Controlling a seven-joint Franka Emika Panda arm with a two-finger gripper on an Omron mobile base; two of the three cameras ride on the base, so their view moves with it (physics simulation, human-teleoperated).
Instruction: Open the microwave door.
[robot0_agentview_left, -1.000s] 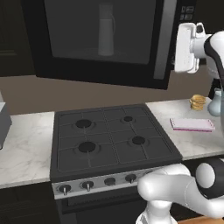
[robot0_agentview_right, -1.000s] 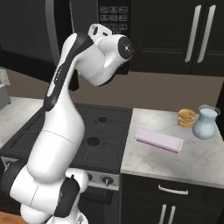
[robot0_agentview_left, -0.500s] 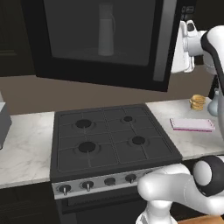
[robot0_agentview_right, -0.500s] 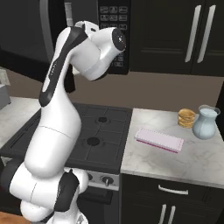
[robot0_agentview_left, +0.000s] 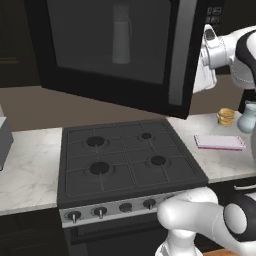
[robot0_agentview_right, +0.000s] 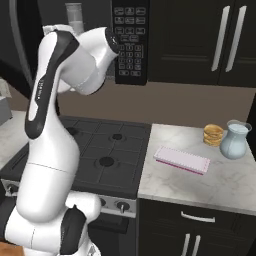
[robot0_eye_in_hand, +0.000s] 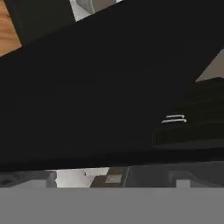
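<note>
We see our gripper (robot0_agentview_left: 199, 80) raised high at the right of the left base view, its white hand tucked just behind the free edge of the microwave door (robot0_agentview_left: 115, 50); its fingers are hidden by that edge, so we cannot tell whether they are spread or pressed together. The hand view gives us mostly a dark surface close to the camera, with nothing clear enough to name. The door hangs above the stove (robot0_agentview_left: 125, 160), swung out from the microwave toward us, with its grey window facing us and the silver handle (robot0_agentview_left: 177, 50) running down its right edge. In the right base view we see the keypad (robot0_agentview_right: 130, 42) of the microwave beside our upper arm. On the counter (robot0_agentview_right: 225, 180) to the right of the stove lies a flat pink slab (robot0_agentview_right: 181, 160), and behind it near the wall stand a pale blue jug (robot0_agentview_right: 235, 140) and a small stack of golden rounds (robot0_agentview_right: 213, 135), just beside each other. Dark cabinets (robot0_agentview_right: 200, 40) hang above them.
</note>
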